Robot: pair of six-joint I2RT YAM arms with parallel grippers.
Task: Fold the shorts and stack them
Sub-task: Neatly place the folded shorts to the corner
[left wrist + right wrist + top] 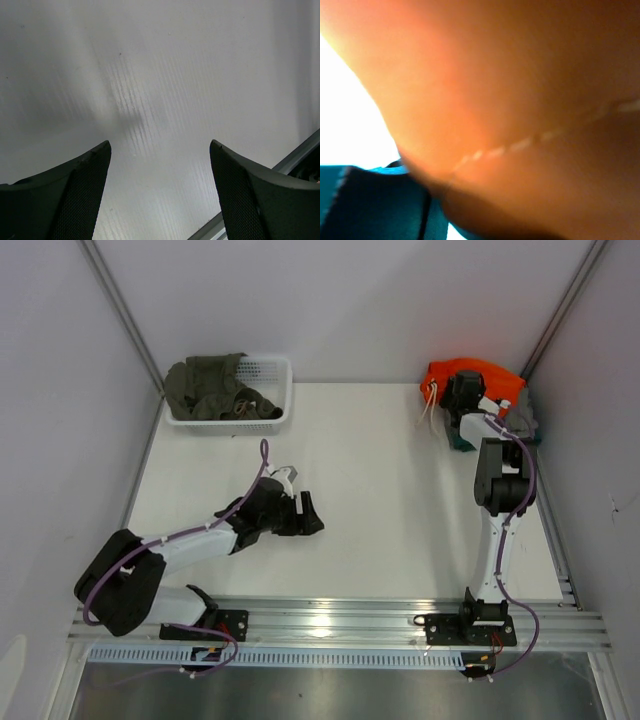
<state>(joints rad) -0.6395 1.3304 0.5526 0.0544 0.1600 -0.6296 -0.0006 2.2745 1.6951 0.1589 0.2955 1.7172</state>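
Lying in the far right corner of the table (380,500), the shorts (478,368) are seen bunched up in a bright orange heap. The heap is wider than it is deep, so its long way is laid from left to right along the back edge. The white strings (430,405) are found at its left end, and they are pointed down toward the near side. Which way the legs point cannot be told. The heap is set on top of a teal garment (463,443) and a grey garment (530,425).

The right gripper (462,392) is pushed down into the shorts. Its wrist view is filled with blurry orange cloth (520,90), with some teal cloth (365,200) low on the left. Its fingers are hidden, so it cannot be told if they are spread or pinched.

The left gripper (310,515) is held over the bare middle of the table with its fingers (80,190) spread wide, and nothing is gripped.

A white basket (282,390) with an olive green garment (210,388) is placed at the far left.
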